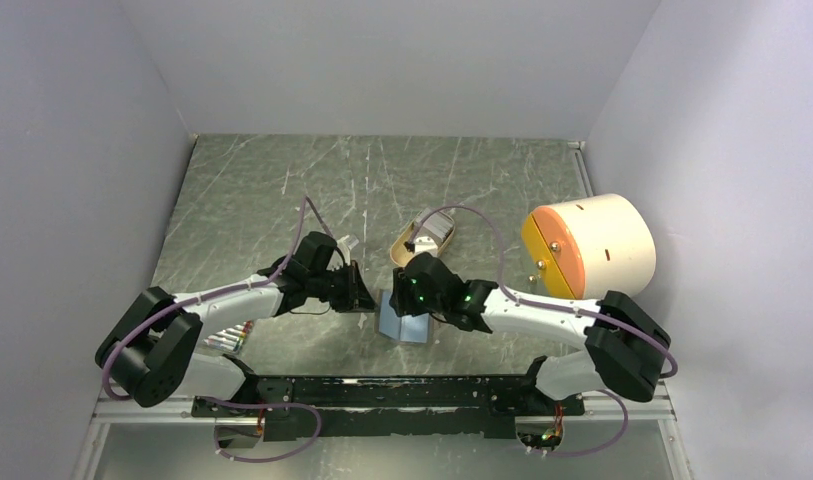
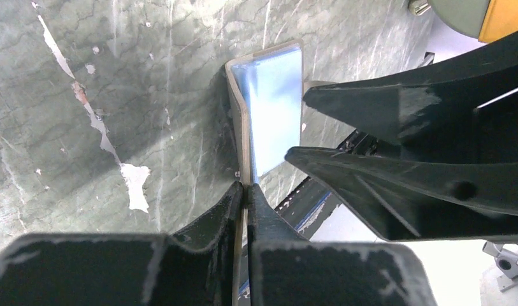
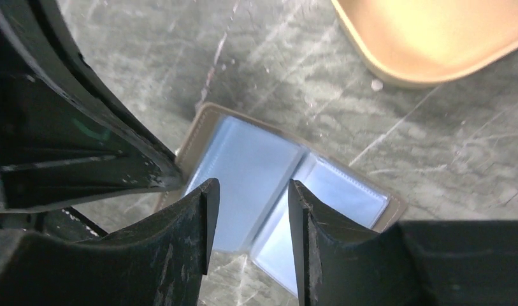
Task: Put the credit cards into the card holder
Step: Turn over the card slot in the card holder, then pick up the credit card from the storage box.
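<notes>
Item 1. Bundle of silver sticks [image 1: 229, 340], coloured tips, lying on the table [image 1: 262, 200] beside the left arm's base. No part in the task.

Item 2. Card holder [image 1: 403, 324], on the table between the two arms and nearest the bases. It is spread open, bluish clear sleeves facing up. One cover is lifted on edge, probably so the pockets stay exposed for loading.

Item 3. Left gripper [image 2: 244, 189], jaws closed tight on the rim of the raised cover. This grip appears to steady the holder and stop it folding shut.

Item 4. Right gripper [image 3: 251, 186], fingers parted a moderate way with nothing between them. It hangs just above the sleeves near the centre fold, apparently placed to spread or press a pocket.

Item 5. Tan tray [image 1: 406, 246], just beyond the grippers. Pale flat pieces lie in it, likely the credit cards [image 1: 438, 234], though they are too small to confirm. No card is seen in the sleeves, so loading looks not yet begun.

Item 6. Cream cylinder [image 1: 602, 240], orange face, far right, well apart.
</notes>
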Motion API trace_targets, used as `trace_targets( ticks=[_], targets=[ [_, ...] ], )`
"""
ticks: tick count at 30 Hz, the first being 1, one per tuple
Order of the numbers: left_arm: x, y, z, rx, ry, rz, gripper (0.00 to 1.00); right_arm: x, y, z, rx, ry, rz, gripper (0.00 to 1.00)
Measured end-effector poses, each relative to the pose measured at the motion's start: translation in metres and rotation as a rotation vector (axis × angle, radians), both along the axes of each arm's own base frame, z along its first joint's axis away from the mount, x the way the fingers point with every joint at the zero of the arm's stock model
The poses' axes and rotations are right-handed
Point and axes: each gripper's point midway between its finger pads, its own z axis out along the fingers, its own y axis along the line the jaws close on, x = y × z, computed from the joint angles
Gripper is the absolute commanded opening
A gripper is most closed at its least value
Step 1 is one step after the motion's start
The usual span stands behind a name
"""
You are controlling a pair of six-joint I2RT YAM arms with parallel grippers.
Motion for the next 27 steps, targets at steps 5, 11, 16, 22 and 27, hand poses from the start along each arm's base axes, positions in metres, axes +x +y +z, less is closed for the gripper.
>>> trace_targets(
  ticks=[5,11,16,22,27],
  targets=[
    [0.000,-0.001,0.001,-0.003,-0.007,-0.005,0.24,0.013,-0.001,0.013,0.017,-0.031,-0.014,0.47],
    [0.001,-0.003,-0.001,-0.013,-0.005,-0.017,0.29,0.014,-0.015,-0.002,-0.013,-0.010,-0.039,0.46],
    [-0.001,-0.004,-0.006,-0.008,0.015,-0.025,0.21,0.011,-0.021,-0.012,-0.035,0.005,-0.040,0.46],
    [-0.002,-0.004,-0.007,-0.009,0.021,-0.025,0.09,0.019,-0.028,-0.012,-0.045,-0.001,-0.060,0.51],
    [-0.003,-0.002,-0.006,0.001,0.023,-0.017,0.09,0.055,-0.045,0.009,-0.093,-0.063,-0.113,0.59]
  ],
)
